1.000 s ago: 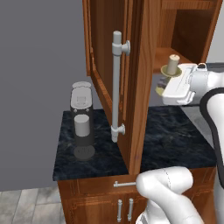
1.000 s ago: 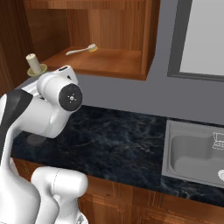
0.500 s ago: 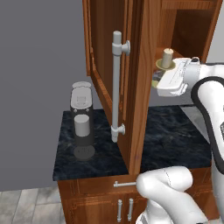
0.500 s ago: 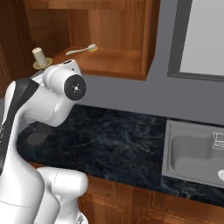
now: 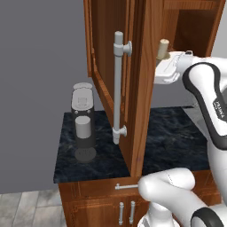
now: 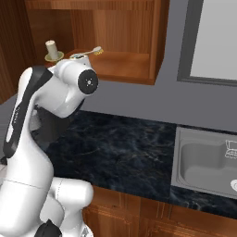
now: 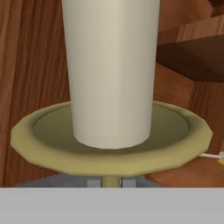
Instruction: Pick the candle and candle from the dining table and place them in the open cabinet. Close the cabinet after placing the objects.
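Carrying the short thick candle (image 7: 111, 74) by the stem under its brass dish, the pincer (image 5: 165, 71) is nearly closed on that holder, and the candle stands upright directly above the fingers, its long axis vertical. Taking the open cabinet (image 6: 115, 41) as the landmark, the candle sits at the cabinet's left front edge, just at the mouth of the opening and level with its shelf; from the right base camera it appears at or just above the shelf's left corner, and I cannot tell whether the dish already touches the wood. The coming move, I judge, turns on this: the shelf lies ahead of and barely beneath the dish, so it wants a short push inward and a gentle lowering before letting go. Inside the cabinet, towards its middle, lies one slender taper candle (image 6: 88, 52) on its side. Two candles counted, one cabinet door (image 5: 116, 84) swung wide, one arm. On the worktop (image 5: 97, 153) below the door stands a coffee machine (image 5: 83, 122).
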Available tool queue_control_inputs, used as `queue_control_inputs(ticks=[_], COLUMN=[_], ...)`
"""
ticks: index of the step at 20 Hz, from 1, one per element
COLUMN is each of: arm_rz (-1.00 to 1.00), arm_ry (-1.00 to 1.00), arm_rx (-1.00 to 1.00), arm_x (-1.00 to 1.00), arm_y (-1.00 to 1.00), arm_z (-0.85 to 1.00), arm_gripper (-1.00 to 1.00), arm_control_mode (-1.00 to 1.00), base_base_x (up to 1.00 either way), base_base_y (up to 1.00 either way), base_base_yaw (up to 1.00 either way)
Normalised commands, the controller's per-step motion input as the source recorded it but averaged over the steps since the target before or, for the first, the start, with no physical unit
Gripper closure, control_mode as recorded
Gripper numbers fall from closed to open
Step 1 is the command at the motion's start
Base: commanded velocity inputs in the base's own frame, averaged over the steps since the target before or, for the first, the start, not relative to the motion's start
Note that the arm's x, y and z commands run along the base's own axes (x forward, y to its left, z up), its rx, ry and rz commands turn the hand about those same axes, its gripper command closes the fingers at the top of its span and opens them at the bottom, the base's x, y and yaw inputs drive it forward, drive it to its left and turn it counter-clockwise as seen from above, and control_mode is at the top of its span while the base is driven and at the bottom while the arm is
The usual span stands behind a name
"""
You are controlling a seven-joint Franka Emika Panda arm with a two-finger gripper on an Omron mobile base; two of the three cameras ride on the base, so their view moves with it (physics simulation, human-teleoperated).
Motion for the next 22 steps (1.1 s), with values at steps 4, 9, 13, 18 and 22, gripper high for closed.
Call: queue_control_inputs(ticks=[4, 9, 13, 18, 22], arm_rz=[0.0, 0.0, 0.0, 0.0, 0.0], arm_ry=[0.04, 0.0, 0.0, 0.04, 0.04], arm_rx=[0.04, 0.0, 0.0, 0.0, 0.0], arm_x=[0.44, 0.32, 0.22, 0.31, 0.36], arm_y=[0.0, 0.0, 0.0, 0.14, 0.32], arm_z=[0.18, 0.02, 0.0, 0.01, 0.06], arm_gripper=[1.0, 1.0, 1.0, 1.0, 1.0], arm_control_mode=[-1.0, -1.0, -1.0, -1.0, -1.0], base_base_x=[0.0, 0.0, 0.0, 0.0, 0.0], base_base_y=[0.0, 0.0, 0.0, 0.0, 0.0], base_base_yaw=[0.0, 0.0, 0.0, 0.0, 0.0])
